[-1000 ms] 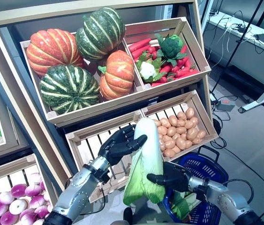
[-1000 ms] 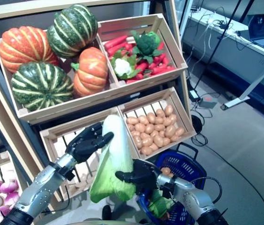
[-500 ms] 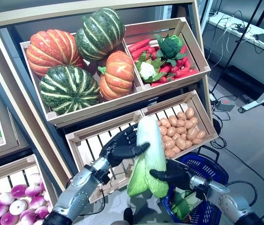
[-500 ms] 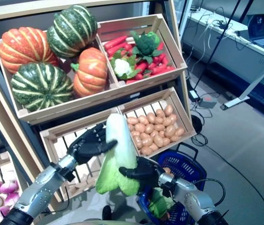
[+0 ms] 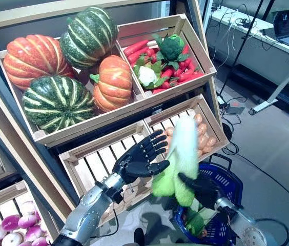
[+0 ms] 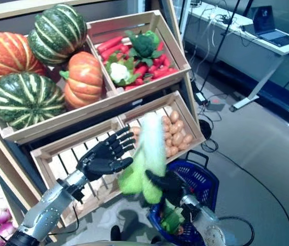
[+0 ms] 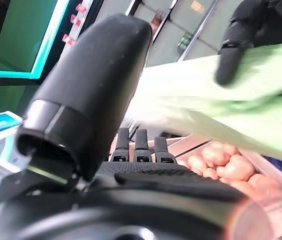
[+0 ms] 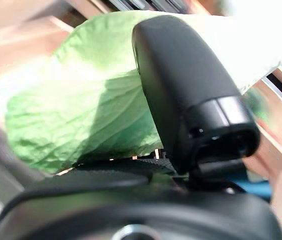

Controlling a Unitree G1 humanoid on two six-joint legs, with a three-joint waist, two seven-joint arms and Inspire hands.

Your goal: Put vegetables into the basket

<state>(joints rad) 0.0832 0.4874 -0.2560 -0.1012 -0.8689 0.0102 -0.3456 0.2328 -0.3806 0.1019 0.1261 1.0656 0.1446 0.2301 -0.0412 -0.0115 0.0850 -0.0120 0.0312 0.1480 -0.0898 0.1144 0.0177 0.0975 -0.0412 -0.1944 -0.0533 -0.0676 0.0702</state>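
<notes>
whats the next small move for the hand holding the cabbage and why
Probably lower the napa cabbage down and slightly right into the blue basket. The right hand grips its leafy end just above the basket rim, while the left hand is open beside it, fingers spread, not holding it. The basket already holds some greens, so easing it in gently seems wise.

Grey floor point(image 5: 277, 154); white desk point(image 5: 267, 48) with laptop point(image 5: 286, 19).

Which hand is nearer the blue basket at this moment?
Right. The right hand, curled round the napa cabbage, sits just above the blue basket at its rim. The left hand, fingers spread open, is off to the basket's left, in front of the slatted crate.
</notes>
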